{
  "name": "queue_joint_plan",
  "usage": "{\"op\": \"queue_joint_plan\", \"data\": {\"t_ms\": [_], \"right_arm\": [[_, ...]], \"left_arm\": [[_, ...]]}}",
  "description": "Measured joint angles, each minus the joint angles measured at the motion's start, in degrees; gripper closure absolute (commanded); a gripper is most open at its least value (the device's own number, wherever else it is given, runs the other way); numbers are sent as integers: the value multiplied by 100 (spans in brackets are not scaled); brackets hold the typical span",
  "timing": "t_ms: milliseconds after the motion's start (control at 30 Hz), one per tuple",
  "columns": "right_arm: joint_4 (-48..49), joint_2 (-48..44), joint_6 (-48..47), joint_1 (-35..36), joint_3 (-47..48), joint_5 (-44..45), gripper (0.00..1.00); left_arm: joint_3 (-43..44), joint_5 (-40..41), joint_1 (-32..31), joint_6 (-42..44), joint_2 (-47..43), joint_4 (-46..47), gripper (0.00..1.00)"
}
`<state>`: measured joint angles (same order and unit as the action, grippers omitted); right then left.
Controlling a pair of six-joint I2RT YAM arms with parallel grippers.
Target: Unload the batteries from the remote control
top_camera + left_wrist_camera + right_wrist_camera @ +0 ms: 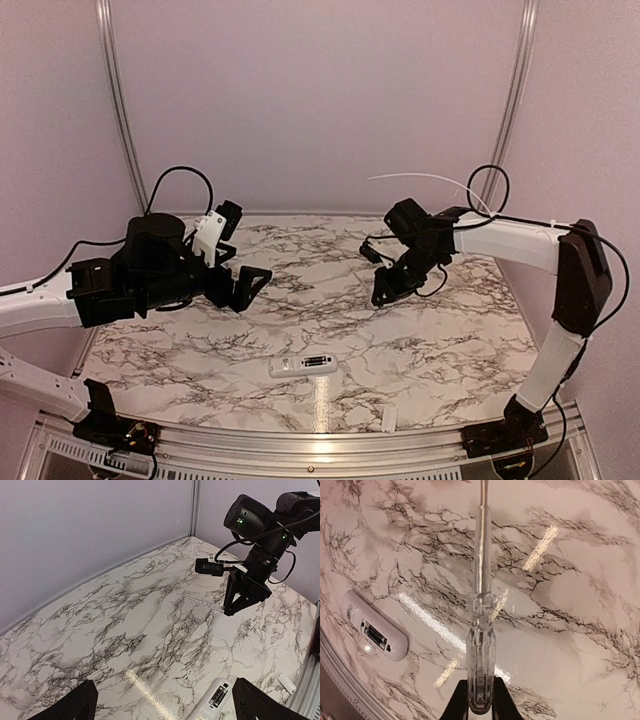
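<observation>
Marble-patterned tabletop [200, 360] fills the scene, glossy enough to throw back streaks of light. Nearest the front rail lies a small flat white plastic piece [390, 418]. Just beyond it, near the middle of the front edge, the remote control [303, 364] lies face down with its recessed compartment [375, 634] upward and uncovered. Dark shapes inside are probably the 2 batteries [318, 360], but no view is sharp enough to count them.

Farther in, both arms hang above the table, well apart from the remote. The left gripper [252, 287] has its fingers spread wide and carries nothing. The right gripper [383, 292] is clamped on the handle of a clear screwdriver [481, 645], its shaft pointing away from the wrist. Plain pale walls [300, 100] close the back.

The remote looks light, stiff and smooth, so it would likely skid on this surface if prodded. Pinning it across its long edges, clear of the recess, seems the safest hold. The batteries would be small, hard and round, apt to roll once freed. Levering one up at an end looks wiser than pinching.

The screwdriver's tip is cut off in the right wrist view, the remote is clipped in the left wrist view, and its button face is hidden.
</observation>
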<state>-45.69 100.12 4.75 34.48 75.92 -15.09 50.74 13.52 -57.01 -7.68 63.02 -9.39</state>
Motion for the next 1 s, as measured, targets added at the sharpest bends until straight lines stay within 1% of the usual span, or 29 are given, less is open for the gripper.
{"op": "queue_joint_plan", "data": {"t_ms": [300, 567, 867, 1000], "right_arm": [[-9, -501, 472, 160, 35, -682, 100], [-68, -592, 876, 546, 385, -1134, 100], [-109, -822, 1292, 761, 586, -1449, 100], [-151, -1034, 1421, 817, 592, -1615, 100]], "left_arm": [[20, -177, 0, 1740, -17, 131, 1], [389, -361, 0, 3202, 184, -59, 2], [621, -511, -17, 4223, 310, -140, 6], [861, -621, -70, 4577, 531, -267, 7]]}}
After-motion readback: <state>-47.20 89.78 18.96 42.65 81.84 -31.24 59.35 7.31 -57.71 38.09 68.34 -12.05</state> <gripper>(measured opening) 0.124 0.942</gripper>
